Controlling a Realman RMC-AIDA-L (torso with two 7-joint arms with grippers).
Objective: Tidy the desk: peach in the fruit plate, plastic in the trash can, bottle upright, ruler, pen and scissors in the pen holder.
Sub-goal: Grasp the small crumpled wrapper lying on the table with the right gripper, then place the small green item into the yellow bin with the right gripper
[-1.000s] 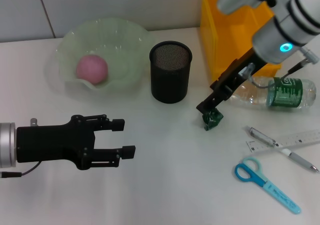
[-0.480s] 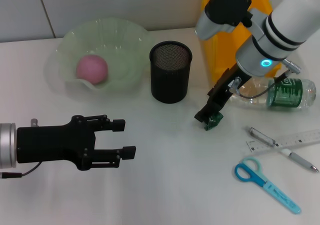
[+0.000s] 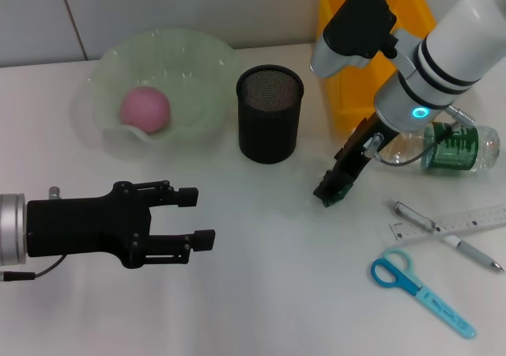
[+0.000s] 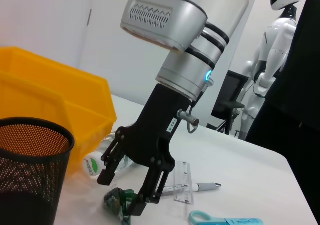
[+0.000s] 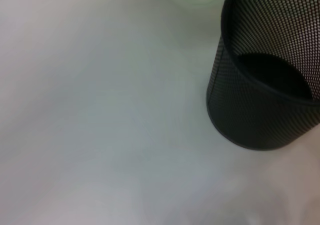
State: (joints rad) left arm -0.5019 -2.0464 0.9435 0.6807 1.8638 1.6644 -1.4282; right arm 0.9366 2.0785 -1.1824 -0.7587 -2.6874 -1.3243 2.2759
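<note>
A crumpled green plastic wrapper (image 3: 333, 200) lies on the white desk, right of the black mesh pen holder (image 3: 269, 112). My right gripper (image 3: 334, 187) is down over it. In the left wrist view the right gripper (image 4: 121, 192) is open, with its fingers on either side of the wrapper (image 4: 116, 200). A pink peach (image 3: 145, 108) sits in the pale green fruit plate (image 3: 198, 63). A clear bottle (image 3: 443, 146) lies on its side. A pen (image 3: 447, 237), ruler (image 3: 455, 219) and blue scissors (image 3: 419, 287) lie at the right. My left gripper (image 3: 198, 217) is open and empty at the front left.
A yellow bin (image 3: 348, 47) stands at the back right, behind my right arm. The right wrist view shows the pen holder (image 5: 265, 85) close by and bare desk beside it.
My right arm has lowered, so its fingers now cover most of the green wrapper. The left arm has not moved.
</note>
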